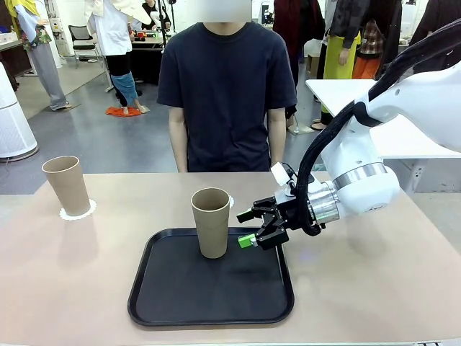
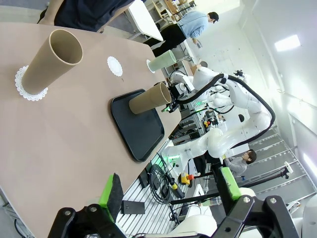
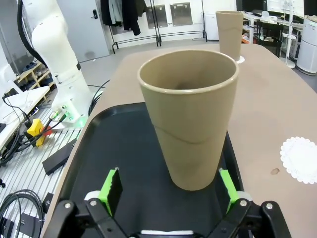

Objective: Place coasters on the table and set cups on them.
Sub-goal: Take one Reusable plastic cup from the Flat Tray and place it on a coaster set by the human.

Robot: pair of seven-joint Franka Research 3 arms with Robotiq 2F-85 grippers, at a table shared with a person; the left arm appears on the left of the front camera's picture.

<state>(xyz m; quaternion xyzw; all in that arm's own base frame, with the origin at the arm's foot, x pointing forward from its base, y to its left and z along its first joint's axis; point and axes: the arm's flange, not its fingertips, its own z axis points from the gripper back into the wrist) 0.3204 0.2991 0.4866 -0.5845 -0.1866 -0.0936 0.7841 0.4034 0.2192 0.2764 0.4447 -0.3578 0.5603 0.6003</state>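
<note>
White arm [image 1: 425,101], black cable [image 1: 308,162], seemingly metal wrist ring [image 1: 325,205], black green-padded claw [image 1: 245,228]

The beige surface [image 1: 374,267] is carrying a black tray [image 1: 209,299] near its middle. A white coaster [image 1: 78,213] is lying toward the left end under a tan cup [image 1: 66,184], and a bare coaster [image 3: 299,158] is lying just beside the tray. A mint cup [image 2: 162,60] seems to be standing at a far corner.

On the tabletop [image 1: 360,288] a tray [image 1: 180,295] lies at the front middle, with one cup [image 1: 211,223] upright on its rear part. The right tool [image 1: 248,228] hangs just right of that cup, over the tray. A bare coaster [image 3: 299,158] lies behind the tray, apart from it. At the far left a second cup [image 1: 66,185] stands on another coaster [image 1: 78,213]. A third cup [image 2: 162,60] stands beyond the tray, near a tabletop corner.
</note>
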